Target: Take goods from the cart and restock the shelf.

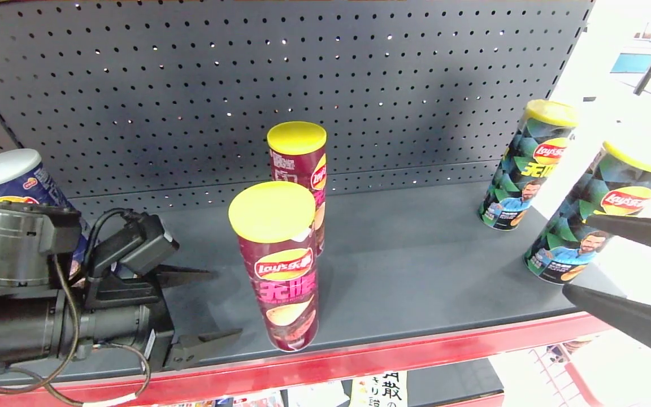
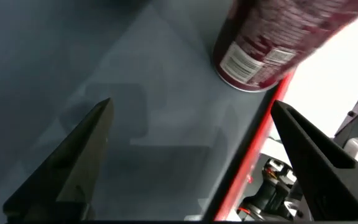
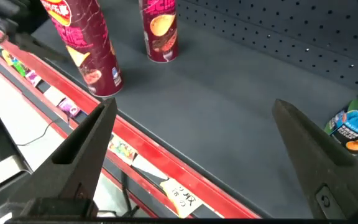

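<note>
Two maroon chip cans with yellow lids stand mid-shelf, one (image 1: pixel 277 265) near the front edge and one (image 1: pixel 298 169) behind it. My left gripper (image 1: pixel 212 308) is open just left of the front can, low over the shelf deck (image 1: pixel 416 254); the left wrist view shows that can's base (image 2: pixel 260 50) beyond the open gripper (image 2: pixel 192 106). My right gripper (image 1: pixel 577 254) is open at the shelf's right end, with nothing between its fingers. Of two green cans, the near one (image 1: pixel 597 215) is right beside it and the other (image 1: pixel 529 164) stands farther back. In the right wrist view a green can (image 3: pixel 356 124) sits outside one finger.
A blue can with a white lid (image 1: pixel 14 181) stands at far left behind my left arm. A grey pegboard (image 1: pixel 303 68) backs the shelf and a red lip (image 1: pixel 359 356) runs along its front. Open deck lies between the maroon and green cans. Labels hang below.
</note>
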### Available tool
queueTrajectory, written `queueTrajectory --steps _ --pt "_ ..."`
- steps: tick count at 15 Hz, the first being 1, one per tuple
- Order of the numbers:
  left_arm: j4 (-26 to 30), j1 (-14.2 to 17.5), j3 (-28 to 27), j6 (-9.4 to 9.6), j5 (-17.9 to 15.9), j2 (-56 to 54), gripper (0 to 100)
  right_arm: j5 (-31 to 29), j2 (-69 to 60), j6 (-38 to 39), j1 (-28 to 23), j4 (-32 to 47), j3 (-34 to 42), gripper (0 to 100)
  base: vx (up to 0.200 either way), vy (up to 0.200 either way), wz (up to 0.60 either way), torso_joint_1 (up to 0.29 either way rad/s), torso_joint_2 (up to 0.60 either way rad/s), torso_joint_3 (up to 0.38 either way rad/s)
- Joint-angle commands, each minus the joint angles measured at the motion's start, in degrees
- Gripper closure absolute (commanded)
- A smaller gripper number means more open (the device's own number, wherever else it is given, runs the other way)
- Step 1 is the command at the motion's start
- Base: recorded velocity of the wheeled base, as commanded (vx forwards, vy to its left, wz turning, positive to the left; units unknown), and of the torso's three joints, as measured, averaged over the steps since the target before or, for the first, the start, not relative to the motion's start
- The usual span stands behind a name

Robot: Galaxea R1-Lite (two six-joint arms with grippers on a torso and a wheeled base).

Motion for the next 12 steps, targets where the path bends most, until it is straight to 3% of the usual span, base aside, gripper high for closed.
queueTrajectory --steps 1,12 --pt "0.0 -1.0 -1.2 0.02 0.1 2.6 0 0.0 -0.1 0.0 -0.1 0.0 0.0 0 0.000 0.000 0.00 0.000 0.00 0.000" --pt "-0.1 -2.4 -4.2 0.02 0.3 5.3 0 -0.1 -0.2 0.8 -0.6 0.0 0.0 0 0.000 0.000 0.00 0.000 0.00 0.000"
